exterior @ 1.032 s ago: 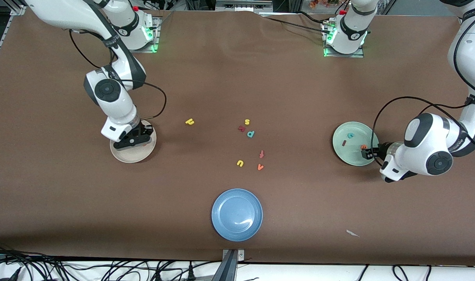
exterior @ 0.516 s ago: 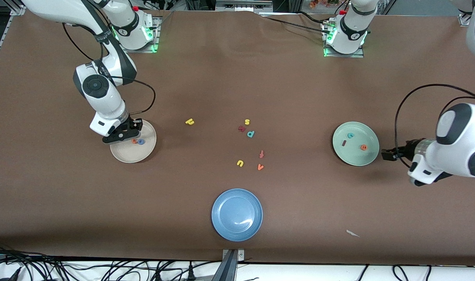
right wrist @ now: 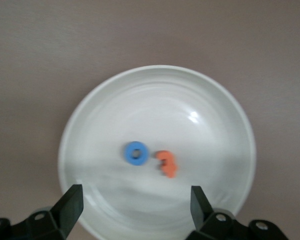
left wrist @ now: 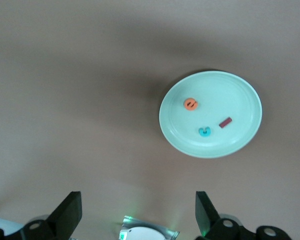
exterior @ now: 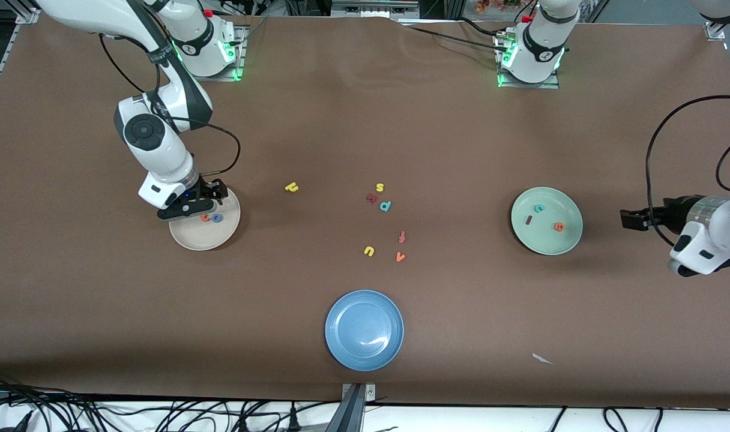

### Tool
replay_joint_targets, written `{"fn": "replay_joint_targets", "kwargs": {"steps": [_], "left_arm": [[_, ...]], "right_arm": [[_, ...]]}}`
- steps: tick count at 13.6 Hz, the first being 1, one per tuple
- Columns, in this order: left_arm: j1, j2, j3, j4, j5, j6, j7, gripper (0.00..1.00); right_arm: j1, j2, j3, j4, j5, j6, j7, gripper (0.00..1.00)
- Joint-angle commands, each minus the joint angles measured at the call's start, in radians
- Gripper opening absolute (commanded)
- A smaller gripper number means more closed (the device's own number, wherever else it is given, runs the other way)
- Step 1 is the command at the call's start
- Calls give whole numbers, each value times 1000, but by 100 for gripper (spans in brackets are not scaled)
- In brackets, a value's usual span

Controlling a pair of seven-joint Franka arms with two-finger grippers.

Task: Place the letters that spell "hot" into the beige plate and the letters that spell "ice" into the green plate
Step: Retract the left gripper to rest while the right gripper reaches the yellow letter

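Observation:
The beige plate (exterior: 204, 237) (right wrist: 155, 90) holds a blue o (exterior: 217, 218) (right wrist: 136, 153) and an orange t (exterior: 206, 218) (right wrist: 166, 163). My right gripper (exterior: 198, 203) (right wrist: 135, 197) hangs open over that plate's rim with nothing between its fingers. The green plate (exterior: 546, 243) (left wrist: 240, 95) holds a dark red i (exterior: 528, 220) (left wrist: 225, 122), a teal c (exterior: 539, 209) (left wrist: 205, 131) and an orange e (exterior: 559, 227) (left wrist: 190, 103). My left gripper (exterior: 626, 219) (left wrist: 137, 205) is open and empty over bare table beside the green plate. Two hooked yellow letters (exterior: 291, 187) (exterior: 369, 251) lie on the table; I cannot tell which is the h.
Loose letters lie mid-table: a yellow s (exterior: 380, 187), a dark red letter (exterior: 371, 197), a teal p (exterior: 385, 206), an orange f (exterior: 402, 237) and an orange v (exterior: 400, 257). A blue plate (exterior: 364, 354) sits nearer the front camera. A white scrap (exterior: 542, 359) lies by the front edge.
My left gripper has drawn back from the green plate toward the left arm's end, leaving the orange e in it. My right gripper has opened and moved aside, uncovering the o and t.

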Motion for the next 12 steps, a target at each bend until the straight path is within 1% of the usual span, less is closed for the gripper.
{"fn": "replay_joint_targets", "kwargs": {"steps": [1, 3, 4, 5, 6, 7, 10, 11, 12], "left_arm": [[-116, 3, 62, 188, 17, -124, 83, 100], [-179, -18, 106, 242, 12, -148, 90, 100], [-204, -34, 131, 244, 6, -148, 90, 100], [-236, -46, 176, 244, -23, -148, 91, 100], [-273, -63, 251, 245, -67, -145, 93, 100], [-314, -86, 346, 244, -130, -140, 115, 100], [-447, -167, 677, 235, -349, -114, 215, 100], [-486, -194, 761, 225, -426, -82, 225, 100], [-510, -211, 827, 213, -483, -50, 225, 100]], "right_arm": [[62, -28, 17, -22, 54, 5, 101, 95], [118, -19, 19, -19, 54, 9, 213, 95], [150, -8, 17, -18, 54, 16, 268, 95], [165, 4, 19, -13, 54, 23, 321, 95], [190, 15, 19, -12, 54, 32, 358, 95], [219, 21, 19, -12, 54, 46, 400, 95], [293, 54, 19, -2, 45, 86, 503, 95], [309, 65, 19, -2, 42, 98, 523, 95], [335, 80, 17, -1, 42, 114, 548, 95]]}}
